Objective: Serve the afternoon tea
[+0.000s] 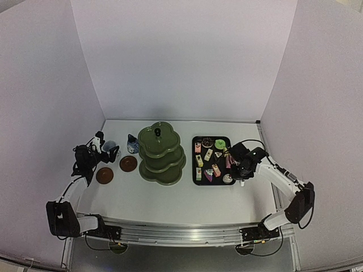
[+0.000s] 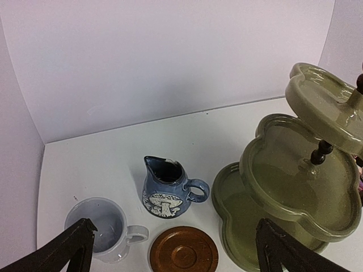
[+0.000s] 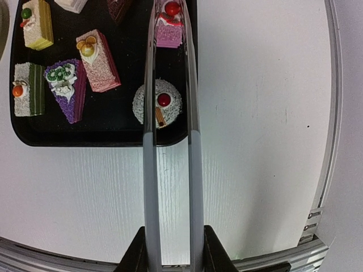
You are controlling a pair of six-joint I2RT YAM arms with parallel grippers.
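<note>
The dark green three-tier stand [image 1: 161, 153] rises mid-table, its tiers bare. To its left are the blue-and-white pot [image 2: 164, 190], the white mug [image 2: 102, 226] and two brown coasters [image 1: 128, 164] [image 1: 105, 175]. My left gripper [image 2: 174, 229] hovers open beside the mug, at the left end of the table. My right gripper [image 3: 173, 249] is shut on metal tongs [image 3: 195, 170]. The tongs reach over the black tray [image 3: 113, 133] of small cakes. A pink cherry-topped cake [image 3: 169, 25] shows between the tong arms. The tong tips are cut off by the frame.
A round white cake [image 3: 164, 102] lies under the tongs at the tray's near corner. Several other cakes, such as a purple wedge [image 3: 65, 88], fill the tray [image 1: 212, 158]. White walls enclose the table on three sides. A metal rail [image 3: 326, 170] runs along the right edge.
</note>
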